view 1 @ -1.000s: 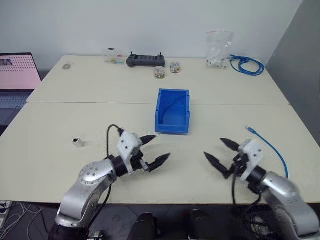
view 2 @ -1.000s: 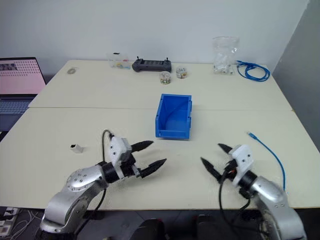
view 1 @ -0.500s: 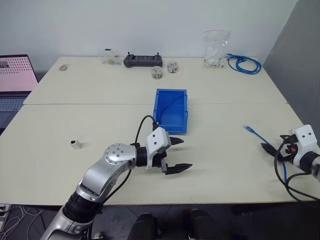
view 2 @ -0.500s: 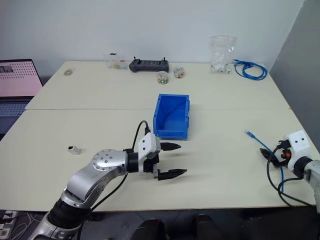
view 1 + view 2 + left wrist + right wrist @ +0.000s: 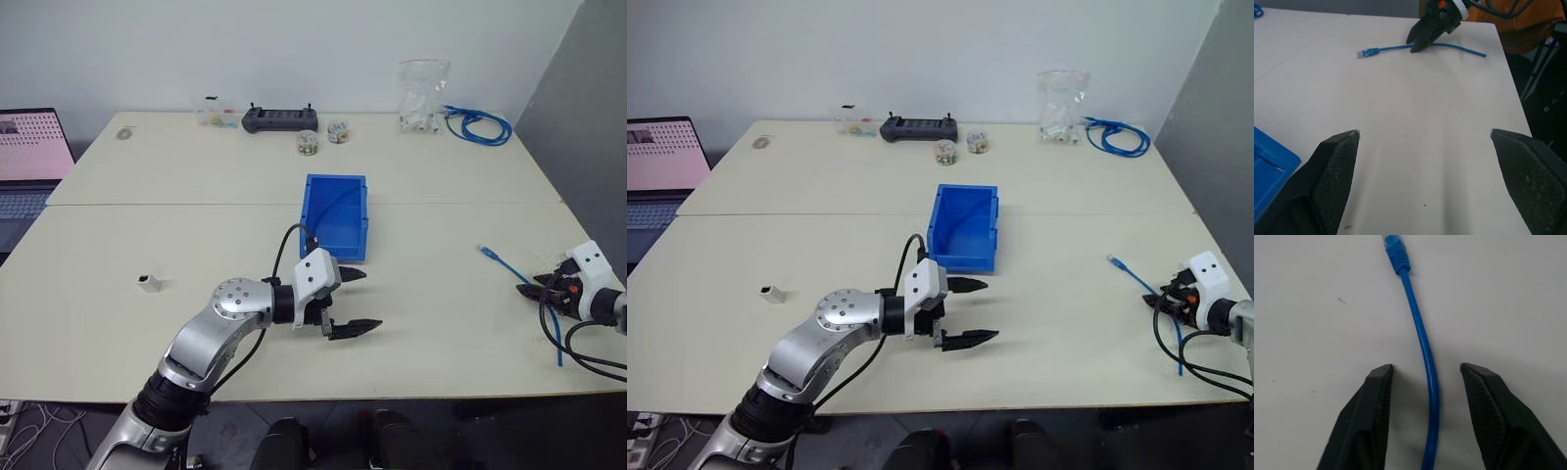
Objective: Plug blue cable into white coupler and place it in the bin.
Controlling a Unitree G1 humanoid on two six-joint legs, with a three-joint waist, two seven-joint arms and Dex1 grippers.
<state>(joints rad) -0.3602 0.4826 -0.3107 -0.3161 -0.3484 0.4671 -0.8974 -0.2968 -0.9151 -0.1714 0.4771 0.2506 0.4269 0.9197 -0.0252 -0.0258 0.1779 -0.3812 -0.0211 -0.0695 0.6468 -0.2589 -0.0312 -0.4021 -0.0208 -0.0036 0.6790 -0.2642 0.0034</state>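
The blue cable lies on the table's right side, its clear plug pointing toward the middle. My right gripper is down at the cable a short way behind the plug. Its two fingers stand on either side of the cable with a gap on each side, so it is open. My left gripper hovers wide open and empty just in front of the bin. The white coupler sits alone on the left of the table.
Along the back edge stand a black controller, two small jars, a clear plastic bag and a coiled blue cable bundle. A laptop is at the far left. The table's right edge runs close to my right gripper.
My right arm swung out to the right and came down over the blue cable, and its fingers narrowed around it. My left arm shifted toward the centre, in front of the bin.
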